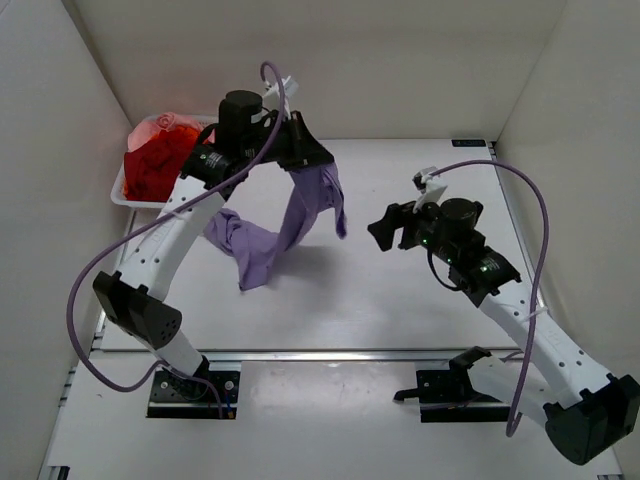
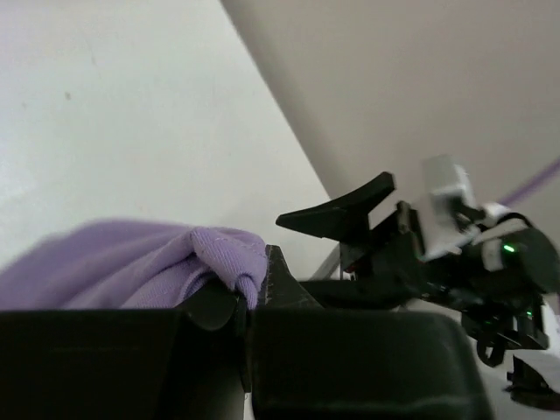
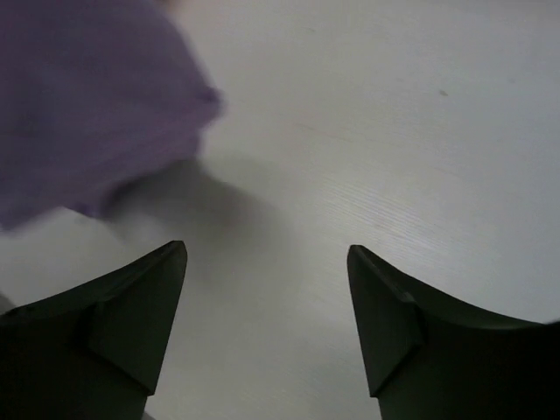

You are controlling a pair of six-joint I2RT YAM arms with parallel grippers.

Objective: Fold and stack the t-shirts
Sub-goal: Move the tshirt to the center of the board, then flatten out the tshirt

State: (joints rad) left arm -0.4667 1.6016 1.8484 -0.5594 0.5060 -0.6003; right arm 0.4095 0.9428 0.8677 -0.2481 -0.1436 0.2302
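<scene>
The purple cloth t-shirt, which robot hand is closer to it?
Left. The left gripper is shut on the lavender-purple cloth t-shirt, holding it up; the right gripper hangs open beside it, apart.

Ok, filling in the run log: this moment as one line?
left gripper: shut on lavender t-shirt, hanging | right gripper: open, empty | red t-shirt, pink t-shirt: in basket

This looks like a robotics lab test cell rather than a home: a plain white table (image 1: 400,300) is closed in by bare white panels (image 1: 50,150), and two robot arms (image 1: 520,310) with purple cables (image 1: 546,250) are bolted to a metal rail (image 1: 330,352).
</scene>
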